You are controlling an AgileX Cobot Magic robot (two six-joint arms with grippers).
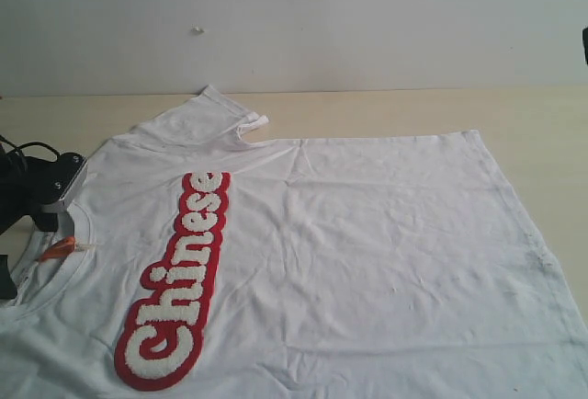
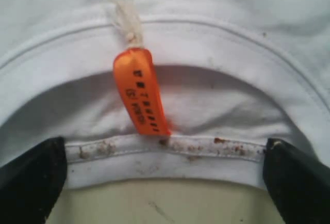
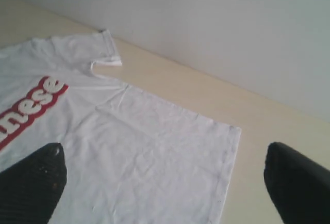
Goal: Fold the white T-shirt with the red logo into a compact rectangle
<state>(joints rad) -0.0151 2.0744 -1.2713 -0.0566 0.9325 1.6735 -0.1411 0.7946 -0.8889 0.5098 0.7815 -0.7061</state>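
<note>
White tee: the white T-shirt [image 1: 367, 252] lies flat, chest up, on the counter [image 1: 386, 109], collar toward the left arm, hem toward the right. Nothing folded yet.
Logo: the red logo [image 1: 179, 289] runs along the chest, close to the collar end.
Left gripper: left gripper [image 2: 165, 182] is low at the collar [image 2: 170, 154], jaws spread wide with the collar edge between them. It pinches nothing.
Right gripper: right gripper [image 3: 165, 182] hangs above the hem end, jaws apart, empty.
Risk 1: closing here may catch one collar layer only, so the front peels off the back and the fold skews.
Risk 2: the orange tag [image 2: 140, 92] lies across the collar opening and could be snagged or pulled on its string.
Risk 3: the far sleeve [image 1: 197, 114] is creased over at its cuff; left unflattened it bulks the rectangle.
Risk 4: the fuzzy logo patch looks stiff and may resist a crease across it.
Text: logo reads "Chinese". Tag carries dark print, too blurred to read.
Marks: reddish-brown specks along the collar seam.
</note>
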